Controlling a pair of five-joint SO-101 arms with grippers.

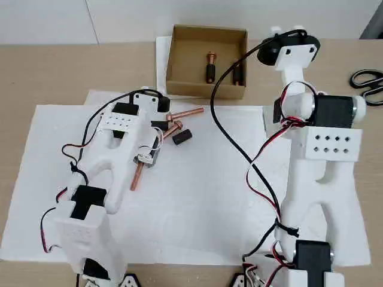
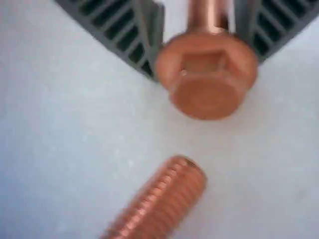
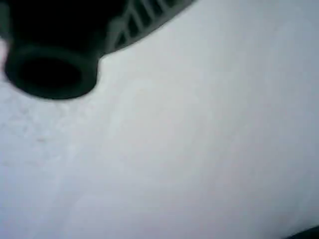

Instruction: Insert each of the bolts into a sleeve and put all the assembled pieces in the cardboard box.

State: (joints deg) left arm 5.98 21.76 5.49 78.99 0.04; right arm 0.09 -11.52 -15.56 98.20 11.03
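Left gripper clamped on copper bolt at its shank, near cardboard box. Right gripper holds black sleeve. Bolt likely stiff, slick, dense; grip mid-shank.

**Camera set-up: one overhead, two wrist close-ups**

High view: fixed above the table, looking down from the near edge. Arm bases sit near, the cardboard box far. It takes in the whole white sheet.

Left wrist view: very close over the sheet, facing along the left gripper. A bolt gripped there is seen head-on, with a second bolt just beside it. The high view covers this patch left of centre.

Right wrist view: equally close and low over the sheet, a black sleeve at its edge. It shares the sheet with both other views.
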